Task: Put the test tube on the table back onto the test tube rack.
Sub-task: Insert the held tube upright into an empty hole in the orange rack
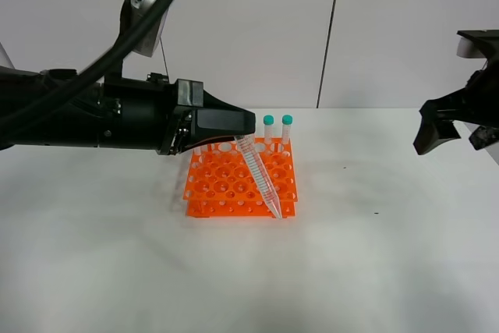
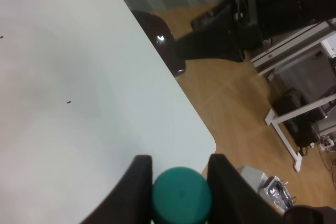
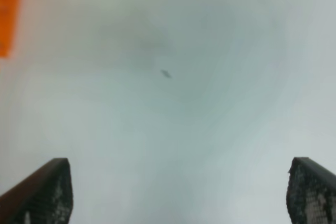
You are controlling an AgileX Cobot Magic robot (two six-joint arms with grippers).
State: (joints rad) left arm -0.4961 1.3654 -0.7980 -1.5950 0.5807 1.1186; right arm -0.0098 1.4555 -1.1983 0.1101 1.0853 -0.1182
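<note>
My left gripper is shut on the cap end of a clear test tube, which hangs tilted over the orange test tube rack, its pointed tip near the rack's front right corner. In the left wrist view the teal cap sits clamped between the two black fingers. Two other capped tubes stand upright in the rack's back row. My right gripper hovers open at the far right above the white table, its fingertips wide apart with nothing between them.
The rack's edge shows as an orange strip in the right wrist view. Beyond the table's rounded corner lie a wooden floor, a dark chair base and white frames.
</note>
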